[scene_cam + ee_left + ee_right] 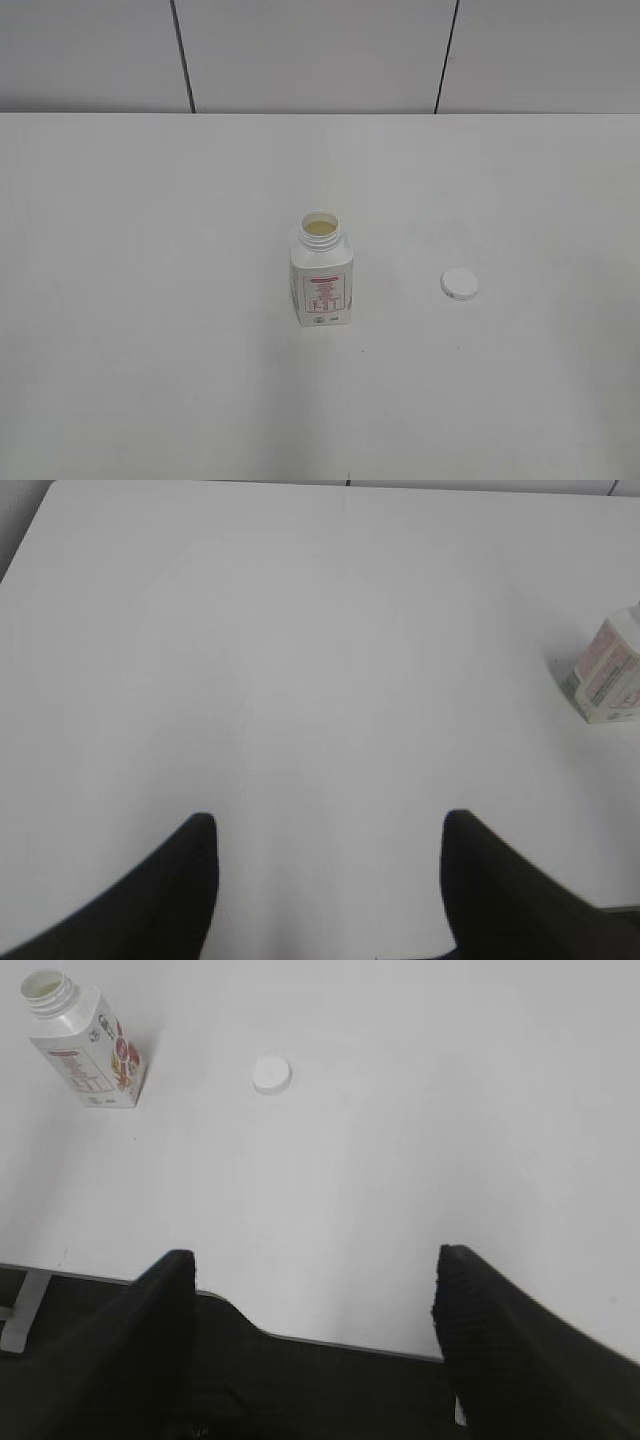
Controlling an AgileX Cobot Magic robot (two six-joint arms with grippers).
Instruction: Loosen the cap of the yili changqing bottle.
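The yili changqing bottle stands upright at the table's middle, white with a pink-red label. Its neck is open and yellowish liquid shows inside. It also shows in the left wrist view at the right edge and in the right wrist view at the top left. The cap lies flat on the table to the right of the bottle, apart from it; it also shows in the right wrist view. My left gripper is open and empty, far from the bottle. My right gripper is open and empty over the table's near edge.
The white table ends at a grey panelled wall at the back. The table's near edge shows in the right wrist view, with dark floor below. Neither arm shows in the exterior view.
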